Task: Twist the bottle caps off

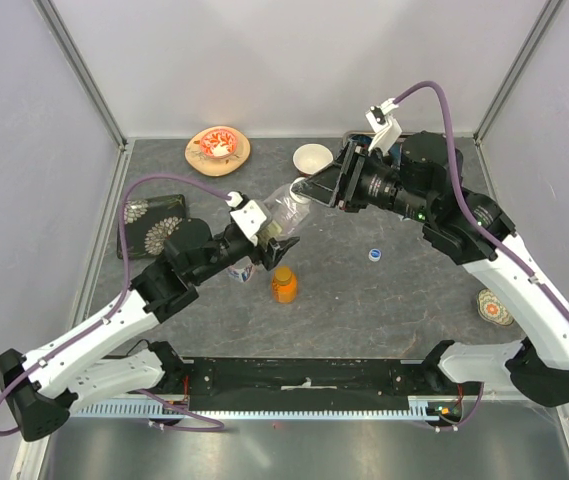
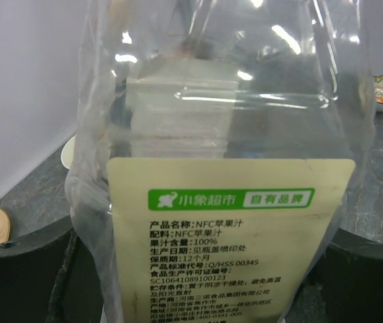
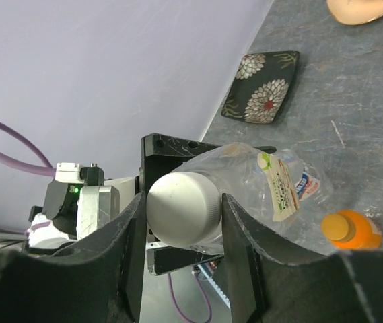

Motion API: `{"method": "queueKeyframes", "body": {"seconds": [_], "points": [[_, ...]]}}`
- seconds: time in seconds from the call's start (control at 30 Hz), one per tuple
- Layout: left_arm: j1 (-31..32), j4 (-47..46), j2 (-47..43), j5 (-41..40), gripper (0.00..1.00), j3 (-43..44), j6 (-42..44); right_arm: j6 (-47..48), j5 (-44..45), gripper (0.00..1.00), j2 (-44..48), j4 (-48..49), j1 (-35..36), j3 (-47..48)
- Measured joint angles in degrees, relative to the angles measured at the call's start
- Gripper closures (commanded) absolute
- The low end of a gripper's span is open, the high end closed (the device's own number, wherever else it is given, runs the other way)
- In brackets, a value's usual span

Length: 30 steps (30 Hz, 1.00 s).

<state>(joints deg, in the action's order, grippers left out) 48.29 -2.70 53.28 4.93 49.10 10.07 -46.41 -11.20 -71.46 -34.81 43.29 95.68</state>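
My left gripper (image 1: pixel 264 228) is shut on the taller clear bottle (image 1: pixel 286 212) and holds it tilted above the table, neck toward the right arm. In the left wrist view the bottle (image 2: pixel 225 121) and its cream label fill the frame between dark fingers (image 2: pixel 23 269). My right gripper (image 3: pixel 183 215) is shut on the bottle's white cap (image 3: pixel 181 207), one finger on each side; it shows in the top view (image 1: pixel 316 188) too. The short orange bottle (image 1: pixel 284 285) stands below them. One short clear bottle with a blue label (image 1: pixel 241 270) stands half hidden under my left arm.
A small loose blue cap (image 1: pixel 374 254) lies on the table right of centre. A white bowl (image 1: pixel 312 158) and an orange plate (image 1: pixel 218 146) sit at the back. A dark flowered plate (image 1: pixel 154 222) lies at left, a small patterned dish (image 1: pixel 494 306) at right.
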Motion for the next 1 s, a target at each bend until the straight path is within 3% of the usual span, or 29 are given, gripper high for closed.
{"method": "queueKeyframes", "body": {"seconds": [0.07, 0.13, 0.4, 0.77, 1.0], "points": [[0.0, 0.1, -0.9, 0.7, 0.90, -0.1, 0.0, -0.4, -0.7, 0.85, 0.5, 0.5, 0.1, -0.3], [0.0, 0.3, -1.9, 2.0, 0.98, -0.4, 0.0, -0.7, -1.4, 0.68, 1.2, 0.5, 0.5, -0.4], [0.0, 3.1, -5.0, 7.8, 0.98, -0.2, -1.2, -0.5, -2.3, 0.30, 2.6, 0.0, 2.0, -0.1], [0.1, 14.3, -5.1, 21.1, 0.98, 7.5, -8.8, 5.4, 4.4, 0.22, 3.6, -1.2, 2.1, 0.2], [0.1, 20.3, -4.3, 22.7, 0.98, 13.5, -11.2, 12.1, 12.4, 0.21, 7.5, -2.1, 2.1, -0.9]]}}
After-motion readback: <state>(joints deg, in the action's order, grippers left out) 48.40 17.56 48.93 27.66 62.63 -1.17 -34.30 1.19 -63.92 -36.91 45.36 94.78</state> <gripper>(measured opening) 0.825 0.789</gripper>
